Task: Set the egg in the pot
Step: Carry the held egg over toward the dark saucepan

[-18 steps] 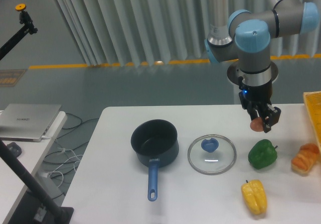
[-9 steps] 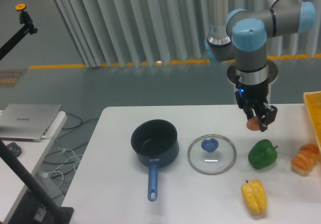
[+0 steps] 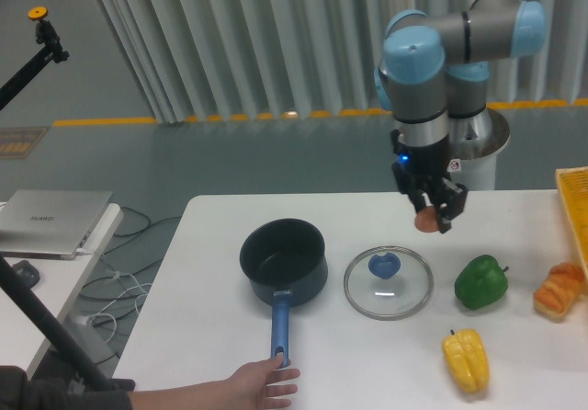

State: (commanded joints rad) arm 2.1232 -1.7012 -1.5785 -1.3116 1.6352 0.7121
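Brownish egg (image 3: 425, 219) sits clamped in my gripper (image 3: 429, 214), held above the worktop (image 3: 211, 336), over the lid's (image 3: 388, 281) far edge, right of the pot (image 3: 284, 261).

brownish egg (image 3: 425, 219) held aloft in jaws; navy pot (image 3: 283, 259) upright on table, empty.

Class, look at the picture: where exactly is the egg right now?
The egg is gripped in the tool, held above the table at centre-right, just above the glass lid and right of the pot.
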